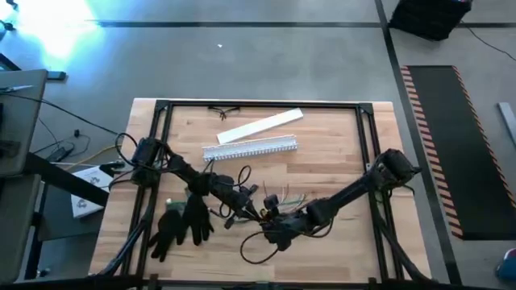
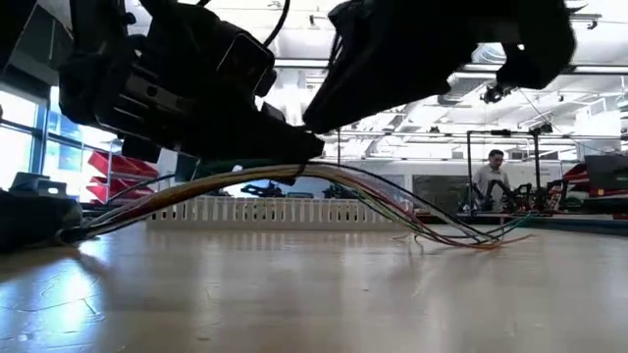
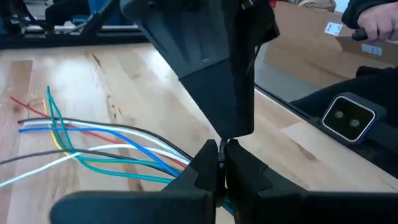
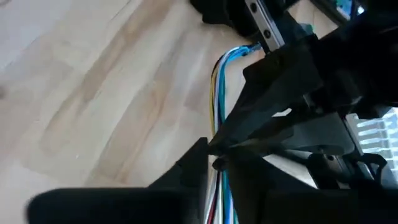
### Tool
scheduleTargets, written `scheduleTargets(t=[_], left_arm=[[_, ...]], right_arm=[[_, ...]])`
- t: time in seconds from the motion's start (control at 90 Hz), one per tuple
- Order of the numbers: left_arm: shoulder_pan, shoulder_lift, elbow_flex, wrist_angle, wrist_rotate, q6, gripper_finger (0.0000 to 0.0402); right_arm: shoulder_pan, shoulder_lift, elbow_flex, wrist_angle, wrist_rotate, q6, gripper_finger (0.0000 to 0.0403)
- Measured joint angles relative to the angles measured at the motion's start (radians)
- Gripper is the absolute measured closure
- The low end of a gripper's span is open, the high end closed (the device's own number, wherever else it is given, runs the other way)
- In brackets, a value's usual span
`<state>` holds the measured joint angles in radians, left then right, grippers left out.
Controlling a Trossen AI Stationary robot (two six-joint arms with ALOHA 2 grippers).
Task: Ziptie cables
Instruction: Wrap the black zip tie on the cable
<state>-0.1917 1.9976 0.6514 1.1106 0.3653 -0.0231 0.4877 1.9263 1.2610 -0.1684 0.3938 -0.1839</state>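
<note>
A black pair of gloves [image 1: 179, 224] lies on the left part of the pale wooden table [image 1: 339, 137], near its front edge. Just right of them, the left end effector [image 1: 242, 201] is pinched narrow on the cables [image 1: 284, 198], which fan out loose toward the middle of the table. Meeting it tip to tip, the right end effector [image 1: 270, 219] is also closed tight, but above the bundle. Behind them lie a white slotted channel [image 1: 250, 148] and, behind that, a flat white cover strip [image 1: 260, 126], tilted. A black frame [image 1: 258, 105] rims the table; around it is grey floor, with a dark mat [image 1: 451, 145] at right. Across the room, beyond the table's far edge, a person [image 2: 488, 176] sits among benches under a ceiling of pipes.
</note>
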Motion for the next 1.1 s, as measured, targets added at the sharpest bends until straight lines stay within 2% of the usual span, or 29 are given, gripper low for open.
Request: scheduleTargets(t=[0.233,0.389,0.522,0.622,0.7,0.811,0.956,1.1], left_arm=[[0.003,-0.001,0.001,-0.062,-0.049,0.025,0.0344],[0.003,-0.054,0.000,-0.217,-0.070,0.082,0.0295],[-0.019,-0.128,0.000,-0.345,-0.163,0.085,0.0273],[-0.064,-0.159,0.000,-0.352,-0.202,0.082,0.0270],[-0.108,-0.158,0.000,-0.351,-0.275,0.048,0.0272],[-0.175,-0.137,0.000,-0.339,-0.442,0.002,0.0279],[-0.227,-0.099,0.004,-0.209,-0.632,-0.060,0.0292],[-0.236,-0.044,0.025,-0.162,-0.690,-0.119,0.0313]], right_arm=[[-0.019,0.001,0.000,-0.011,-0.066,0.088,0.0402],[-0.015,0.001,0.000,-0.023,-0.095,0.155,0.0403],[-0.016,0.001,0.000,-0.022,-0.080,0.200,0.0403],[-0.025,0.001,0.000,-0.023,-0.067,0.233,0.0403],[-0.035,0.001,0.000,-0.023,-0.063,0.247,0.0403],[-0.044,0.001,0.000,-0.023,-0.061,0.266,0.0403],[-0.050,0.001,0.000,-0.024,-0.051,0.274,0.0403],[-0.050,0.001,0.000,-0.024,-0.017,0.274,0.0403]])
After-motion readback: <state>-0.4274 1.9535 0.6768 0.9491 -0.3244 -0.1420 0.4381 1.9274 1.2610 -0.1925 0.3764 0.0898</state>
